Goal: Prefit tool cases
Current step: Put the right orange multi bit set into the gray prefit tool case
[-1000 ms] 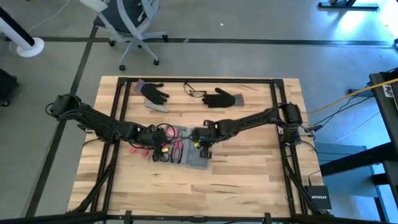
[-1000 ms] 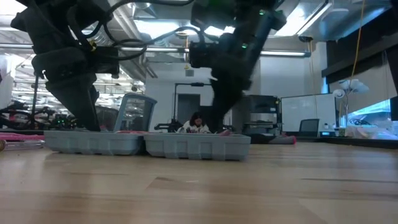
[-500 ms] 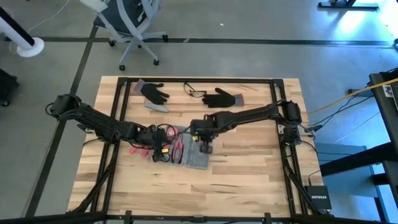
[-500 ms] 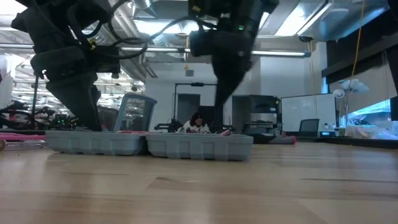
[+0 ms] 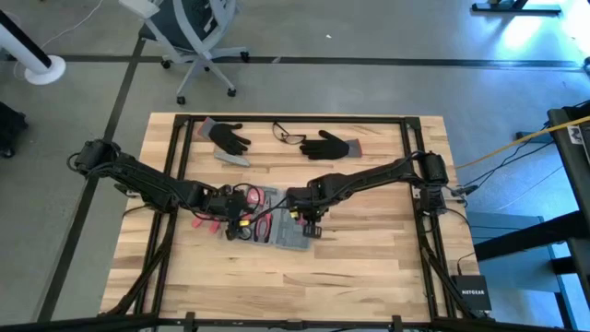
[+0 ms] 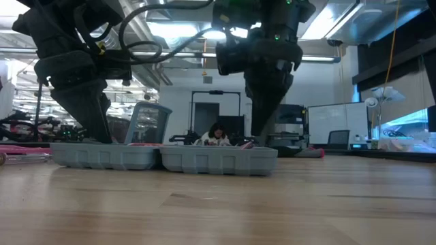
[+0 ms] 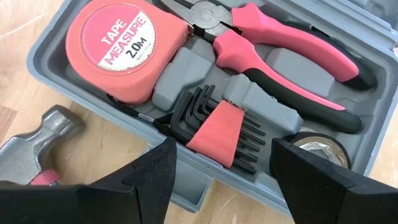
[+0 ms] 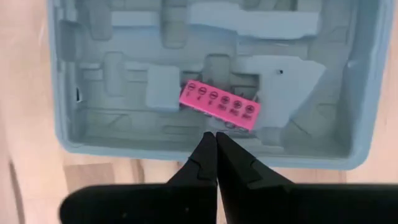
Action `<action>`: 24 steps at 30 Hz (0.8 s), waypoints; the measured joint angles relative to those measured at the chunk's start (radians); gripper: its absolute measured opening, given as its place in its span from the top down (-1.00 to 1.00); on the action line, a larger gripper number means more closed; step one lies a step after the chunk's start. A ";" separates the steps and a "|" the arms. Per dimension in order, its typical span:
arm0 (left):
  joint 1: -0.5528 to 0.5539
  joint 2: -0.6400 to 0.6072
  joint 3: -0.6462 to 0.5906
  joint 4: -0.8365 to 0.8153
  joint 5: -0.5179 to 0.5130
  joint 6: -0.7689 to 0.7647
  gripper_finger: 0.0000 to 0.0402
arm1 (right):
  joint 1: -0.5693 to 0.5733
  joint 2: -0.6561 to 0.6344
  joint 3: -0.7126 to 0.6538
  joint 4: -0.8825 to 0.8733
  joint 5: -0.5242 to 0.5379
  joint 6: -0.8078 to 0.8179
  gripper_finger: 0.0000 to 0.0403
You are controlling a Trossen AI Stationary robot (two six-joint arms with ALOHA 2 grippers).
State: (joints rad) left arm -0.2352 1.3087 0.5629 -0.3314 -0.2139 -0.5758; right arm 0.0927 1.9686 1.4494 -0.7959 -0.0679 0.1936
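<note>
While the tool case [image 8: 211,87] lies open right under them, right gripper [image 8: 216,138] fingers are pressed together, and left gripper [image 7: 221,171] fingers are spread over its other half.

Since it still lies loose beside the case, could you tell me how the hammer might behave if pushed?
The hammer looks head-heavy, with a metal head, so it would probably pivot rather than slide straight. Lying flat on the table, it seems unlikely to roll far.

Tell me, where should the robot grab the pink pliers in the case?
Probably by the two pink handles of the pliers, squeezing across both from straight above. They lie flat in the tool case, side by side, and the left gripper is open above them.
</note>
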 joint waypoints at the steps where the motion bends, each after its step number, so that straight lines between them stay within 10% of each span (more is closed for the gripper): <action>1: 0.000 0.000 0.000 0.000 0.000 0.000 -0.24 | 0.000 0.000 0.000 0.001 -0.004 0.000 1.00; 24: 0.000 0.000 0.001 -0.015 -0.015 0.000 -0.24 | -0.001 0.052 -0.003 -0.008 -0.026 -0.049 1.00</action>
State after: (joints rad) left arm -0.2348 1.3083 0.5640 -0.3469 -0.2288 -0.5760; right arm 0.0914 2.0205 1.4460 -0.8040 -0.0937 0.1448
